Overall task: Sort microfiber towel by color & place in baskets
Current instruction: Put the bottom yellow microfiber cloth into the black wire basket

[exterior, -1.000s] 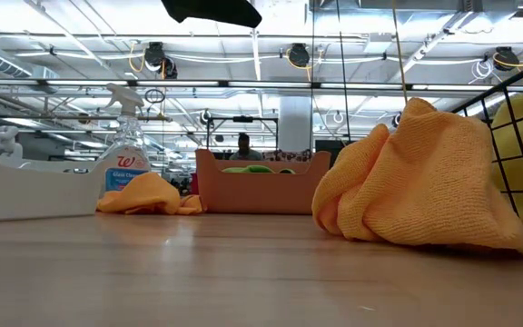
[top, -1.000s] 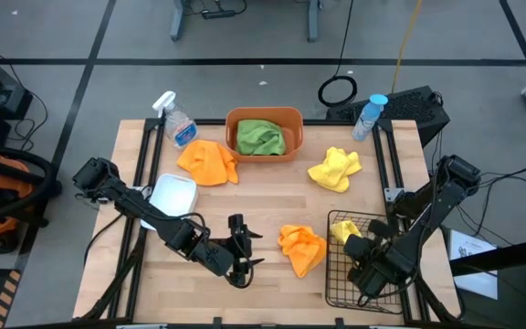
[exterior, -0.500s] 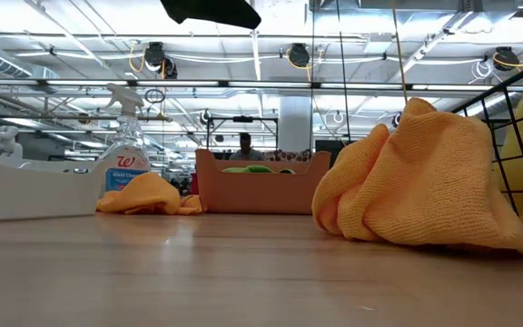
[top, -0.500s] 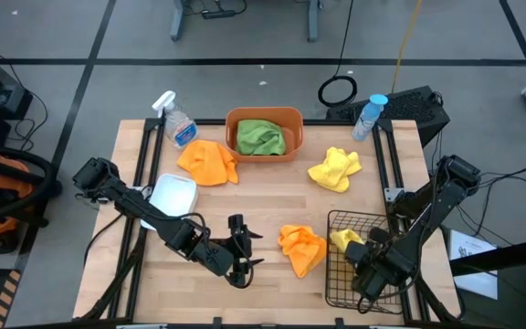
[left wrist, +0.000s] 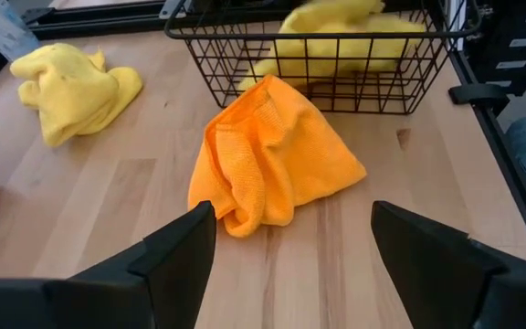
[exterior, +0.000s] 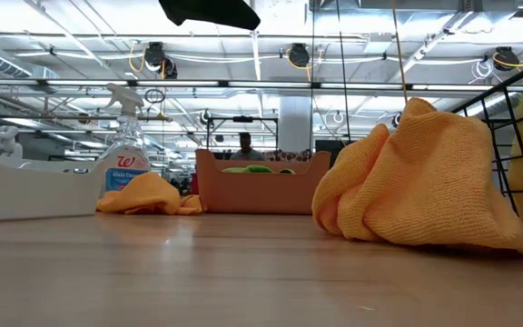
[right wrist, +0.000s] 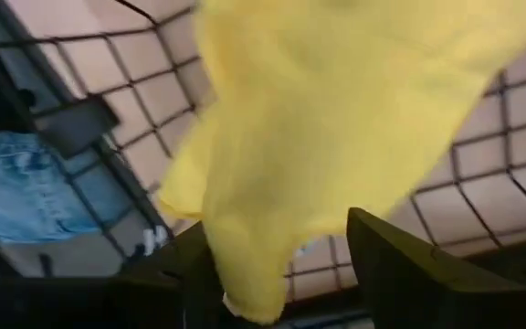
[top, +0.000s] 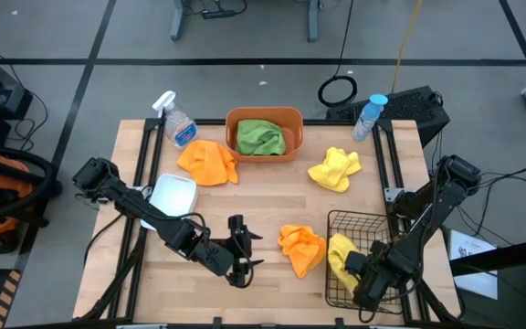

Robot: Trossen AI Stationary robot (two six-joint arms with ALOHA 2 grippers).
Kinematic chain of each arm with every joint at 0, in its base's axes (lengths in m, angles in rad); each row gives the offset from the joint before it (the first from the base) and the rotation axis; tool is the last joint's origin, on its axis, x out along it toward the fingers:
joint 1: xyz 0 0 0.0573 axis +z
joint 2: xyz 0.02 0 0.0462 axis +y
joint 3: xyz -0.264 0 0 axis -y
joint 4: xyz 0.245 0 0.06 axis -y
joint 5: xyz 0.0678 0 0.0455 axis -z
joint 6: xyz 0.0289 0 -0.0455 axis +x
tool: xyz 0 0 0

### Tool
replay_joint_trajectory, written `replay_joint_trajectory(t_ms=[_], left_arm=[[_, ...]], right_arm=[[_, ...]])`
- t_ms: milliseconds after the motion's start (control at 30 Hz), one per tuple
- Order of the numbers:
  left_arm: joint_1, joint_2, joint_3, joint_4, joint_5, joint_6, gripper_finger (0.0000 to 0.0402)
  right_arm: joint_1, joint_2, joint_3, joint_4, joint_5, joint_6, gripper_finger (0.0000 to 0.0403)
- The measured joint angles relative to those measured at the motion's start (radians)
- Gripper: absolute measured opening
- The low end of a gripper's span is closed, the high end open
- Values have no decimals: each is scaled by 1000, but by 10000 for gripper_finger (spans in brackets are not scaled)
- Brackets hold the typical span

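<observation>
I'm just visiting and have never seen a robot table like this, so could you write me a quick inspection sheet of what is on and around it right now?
Surface: wooden table, dry.
Job's things: orange tub holds a green towel; black wire basket holds a yellow towel; white bin looks empty. Loose: two orange towels, one yellow towel.
Clutter: two spray bottles at the far edge.
Grippers: left gripper open beside the near orange towel; right gripper open over the wire basket, yellow towel draped against it.
Cables: a black coil on the floor.
Surroundings: a person far behind.
</observation>
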Motion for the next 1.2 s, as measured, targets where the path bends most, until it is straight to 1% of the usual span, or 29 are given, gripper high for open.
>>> replay_joint_trajectory(t_ms=[167,233,300,367,433,533,667,867,1067,1133,1200], left_arm=[[0,0,0,0,0,0,296],[0,0,0,0,0,0,296],[0,0,0,-1,0,0,297],[0,0,0,-1,0,0,296],[0,0,0,-1,0,0,296],[0,0,0,-1,0,0,296],[0,0,0,0,0,0,296],[0,0,0,0,0,0,296],[0,0,0,1,0,0,297],[0,0,0,1,0,0,296],[0,0,0,1,0,0,296]], right_arm=[[3,-3,0,-86,-42,18,214],[10,-3,1,-83,-24,5,210],[16,-3,1,-47,46,-23,203],[17,-3,1,38,102,-67,196],[16,-3,1,144,111,-118,186],[17,-3,1,255,109,-149,167],[17,-3,2,254,125,-138,140],[9,-2,-1,140,318,-122,87],[-23,-1,-65,174,326,-146,15],[-29,0,-105,204,325,-147,5],[-35,0,-145,244,323,-146,9]])
